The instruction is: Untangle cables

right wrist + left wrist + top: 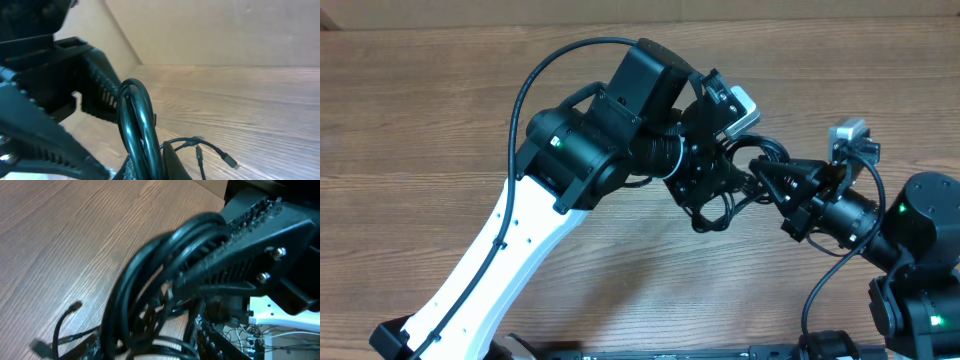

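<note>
The cables (pixel 713 212) are a black looped bundle hanging between both grippers above the wooden table. My right gripper (pixel 761 180) comes in from the right and is shut on the cables; in the right wrist view the thick loop (pixel 137 115) rises from between its fingers (pixel 172 162). Thin cords with plug tips (pixel 230 161) dangle above the table. My left gripper (pixel 723 172) reaches into the same bundle. In the left wrist view the cables (pixel 135 290) fill the space between its blurred fingers, and how tightly they close is unclear. A loose plug end (pixel 75 306) sticks out at the left.
The left arm's white link (pixel 510 250) crosses the lower left of the brown wooden table (pixel 440 110). The right arm's base (pixel 920 260) stands at the right edge. A black rail (pixel 670 353) runs along the front edge. A cardboard wall (pixel 215 30) stands behind.
</note>
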